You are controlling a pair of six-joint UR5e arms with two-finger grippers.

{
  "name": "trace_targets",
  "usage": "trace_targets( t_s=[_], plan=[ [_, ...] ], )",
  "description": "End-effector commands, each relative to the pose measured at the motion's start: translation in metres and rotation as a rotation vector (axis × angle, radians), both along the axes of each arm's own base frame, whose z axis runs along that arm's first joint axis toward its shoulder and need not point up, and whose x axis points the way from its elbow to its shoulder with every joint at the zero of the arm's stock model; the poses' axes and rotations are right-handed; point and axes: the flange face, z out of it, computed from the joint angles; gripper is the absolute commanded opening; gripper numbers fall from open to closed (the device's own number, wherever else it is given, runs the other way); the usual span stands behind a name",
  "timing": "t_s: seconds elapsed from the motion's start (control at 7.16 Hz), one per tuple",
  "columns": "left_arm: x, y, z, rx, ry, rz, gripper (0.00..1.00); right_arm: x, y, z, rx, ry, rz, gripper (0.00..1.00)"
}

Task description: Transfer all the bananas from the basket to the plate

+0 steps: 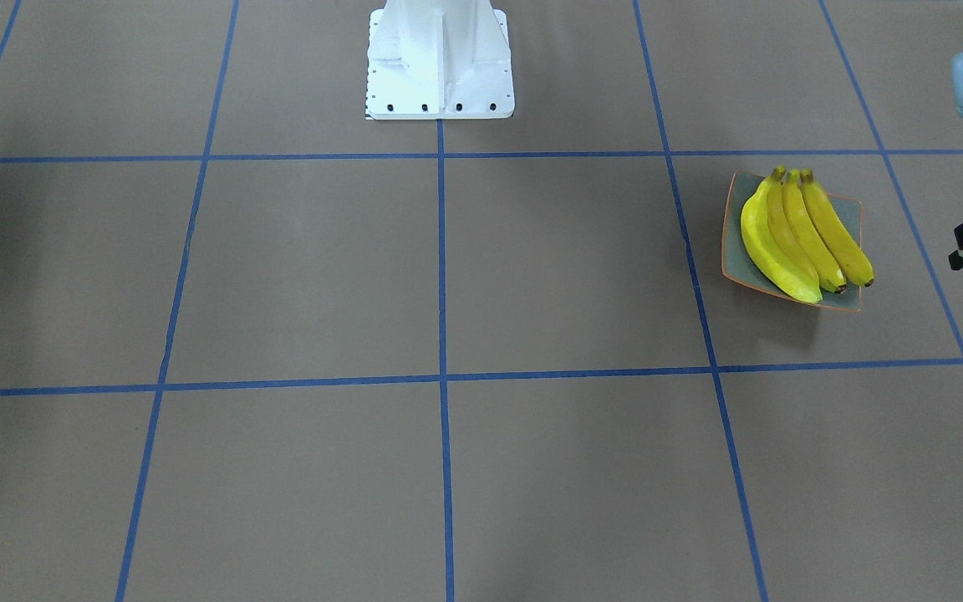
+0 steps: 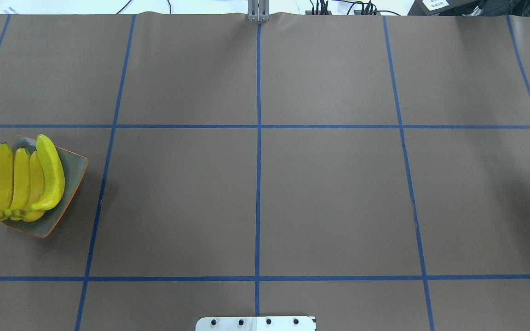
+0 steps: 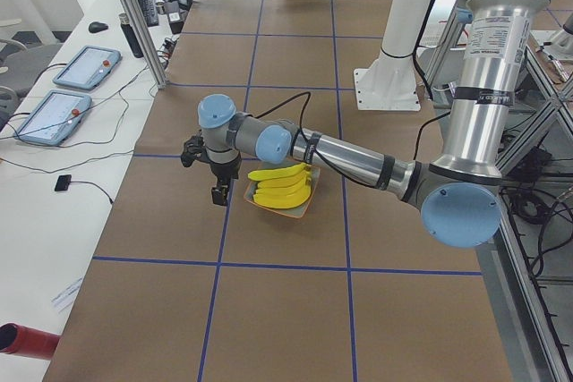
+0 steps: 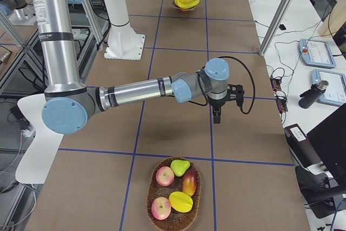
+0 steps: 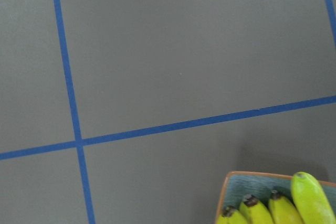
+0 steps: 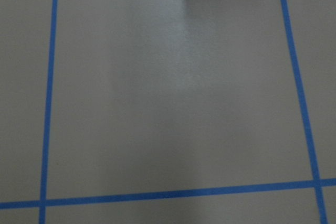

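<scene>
**Bananas lie on the plate at the desk's 9 o'clock edge**

The overhead view shows the bright yellow curved bananas (image 2: pixel 21 184) side by side on the square grey-green plate with the thin orange rim (image 2: pixel 74 170). The plate sits at 9 o'clock on the brown paper-covered desk (image 2: pixel 329 197).

The exterior left view adds the left tool (image 3: pixel 218 187), pointing down just beside the plate at its 9 o'clock, apart from the fruit. The front-facing view catches only a black part of it at the 3 o'clock edge, so I cannot tell whether it is wide or narrow.

The left wrist view shows a plate corner and dark banana tips at 5 o'clock.

Only the exterior right view shows the right tool (image 4: pixel 216 113), pointing down near a blue tape line (image 4: pixel 211 133); I cannot tell its state.

In that view an oval wicker basket (image 4: pixel 174 221) sits at 6 o'clock with red apples and yellow-green fruit, well apart from the plate at 12 o'clock.
</scene>
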Motion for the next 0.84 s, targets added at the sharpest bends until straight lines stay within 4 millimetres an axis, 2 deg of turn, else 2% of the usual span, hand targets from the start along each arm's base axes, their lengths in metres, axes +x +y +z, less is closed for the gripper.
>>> trace_targets(
  t_s=[0.0, 0.14, 0.28, 0.7],
  plan=[
    [-0.026, -0.001, 0.011, -0.019, 0.012, -0.029, 0.99, 0.019, 0.025, 0.018, -0.021, -0.004, -0.032, 1.0],
    [-0.032, 0.006, 0.011, -0.032, 0.083, -0.022, 0.99, 0.018, 0.03, 0.021, -0.022, -0.002, -0.036, 1.0],
    [-0.034, 0.02, 0.023, -0.05, 0.091, -0.019, 0.99, 0.018, 0.032, 0.021, -0.022, 0.0, -0.037, 1.0],
    [-0.03, 0.02, 0.039, -0.083, 0.077, -0.019, 1.0, 0.015, 0.032, 0.026, -0.035, 0.008, -0.033, 1.0]
  ],
)
